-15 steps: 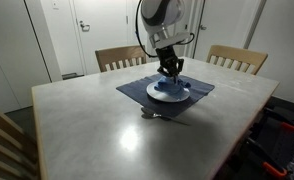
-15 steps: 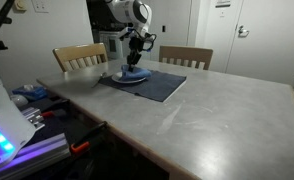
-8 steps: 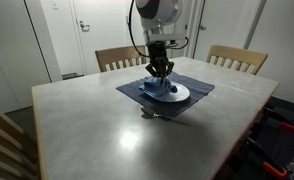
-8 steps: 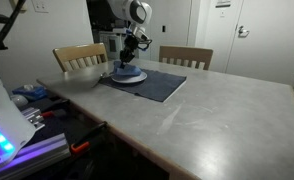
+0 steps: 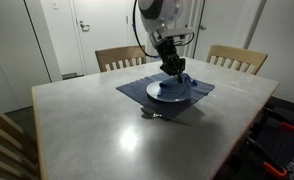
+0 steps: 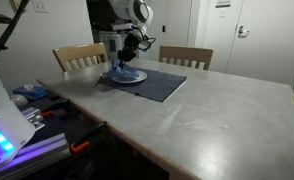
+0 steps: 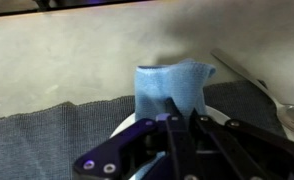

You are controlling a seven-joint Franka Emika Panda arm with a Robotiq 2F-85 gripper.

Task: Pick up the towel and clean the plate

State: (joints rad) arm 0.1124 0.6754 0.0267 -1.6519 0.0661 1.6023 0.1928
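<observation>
A white plate point(image 5: 168, 93) sits on a dark grey placemat point(image 5: 137, 90) at the far side of the table; it also shows in an exterior view point(image 6: 127, 76). My gripper point(image 5: 176, 73) is above the plate's far right part, shut on a light blue towel point(image 5: 185, 79). In the wrist view the towel point(image 7: 167, 84) is bunched between my fingers point(image 7: 179, 112), over the plate's rim point(image 7: 127, 129). In an exterior view the gripper point(image 6: 126, 65) is over the plate.
A metal spoon point(image 5: 155, 115) lies on the table in front of the placemat; it shows at the wrist view's right edge point(image 7: 287, 113). Two wooden chairs point(image 5: 119, 57) point(image 5: 237, 58) stand behind the table. Equipment sits beside the table point(image 6: 27, 100).
The gripper with the towel swept from the plate's right side to its left and back to the right, wiping across the plate.
</observation>
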